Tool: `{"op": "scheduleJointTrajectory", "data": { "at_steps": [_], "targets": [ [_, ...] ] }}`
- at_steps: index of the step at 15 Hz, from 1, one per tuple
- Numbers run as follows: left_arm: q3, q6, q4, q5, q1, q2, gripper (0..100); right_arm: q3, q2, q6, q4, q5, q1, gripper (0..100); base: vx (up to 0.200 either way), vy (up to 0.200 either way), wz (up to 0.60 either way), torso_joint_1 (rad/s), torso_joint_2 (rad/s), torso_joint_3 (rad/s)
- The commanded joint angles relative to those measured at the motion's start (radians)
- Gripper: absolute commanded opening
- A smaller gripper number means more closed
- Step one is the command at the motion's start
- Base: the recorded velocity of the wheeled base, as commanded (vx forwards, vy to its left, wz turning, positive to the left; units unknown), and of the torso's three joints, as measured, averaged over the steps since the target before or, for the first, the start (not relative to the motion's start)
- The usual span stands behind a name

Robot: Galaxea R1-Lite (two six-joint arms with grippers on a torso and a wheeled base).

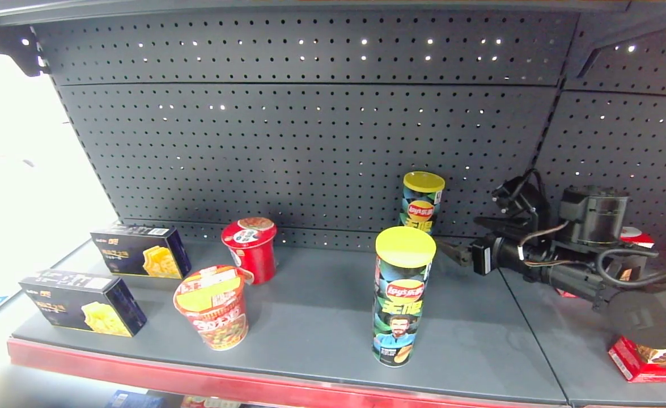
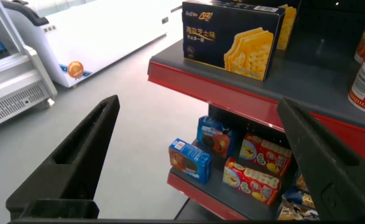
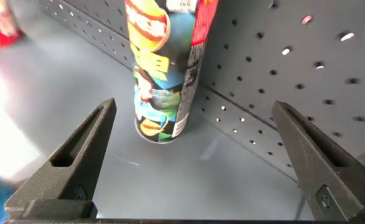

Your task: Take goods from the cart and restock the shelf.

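Right claw (image 3: 194, 106), spread wide and empty, hovers over the shelf (image 1: 310, 317); just ahead of it a chip can (image 3: 163, 68) stands upright against the back panel (image 3: 294, 37). Left claw (image 2: 199, 102), also wide and empty, sits before the shelf's red lip, a cracker box (image 2: 232, 37) beyond.

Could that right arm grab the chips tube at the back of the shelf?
Probably yes. The right gripper is open and faces the rear chips tube, with only bare shelf between them; the front tube stands clear, nearer the edge.
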Motion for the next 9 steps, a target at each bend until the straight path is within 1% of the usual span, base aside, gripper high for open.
{"op": "scheduleJointTrajectory", "data": {
  "at_steps": [1,3,4,7,8,9],
  "targets": [
    [0.000,0.000,0.000,0.000,0.000,0.000,100,0.069,-0.106,0.000,-0.033,0.001,0.001,100,0.000,0.000,0.00,0.000,0.00,0.000],
    [0.000,0.000,0.000,0.000,0.000,0.000,100,0.112,-0.154,0.000,-0.062,-0.001,0.001,100,0.000,0.000,0.00,0.000,0.00,0.000],
    [0.000,0.000,0.000,0.000,0.000,0.000,100,0.175,-0.227,0.001,-0.073,0.001,-0.002,100,0.000,0.000,0.00,0.000,0.00,0.000],
    [0.000,0.000,0.000,0.000,0.000,0.000,100,0.269,-0.378,0.011,-0.069,-0.001,-0.011,100,0.000,0.000,0.00,0.000,0.00,0.000],
    [0.000,0.000,0.000,0.000,0.000,0.000,100,0.292,-0.436,0.011,-0.068,-0.001,-0.010,100,0.000,0.000,0.00,0.000,0.00,0.000],
    [0.000,0.000,0.000,0.000,0.000,0.000,100,0.295,-0.447,0.011,-0.066,-0.001,-0.010,100,0.000,0.000,0.00,0.000,0.00,0.000]
  ]
}}
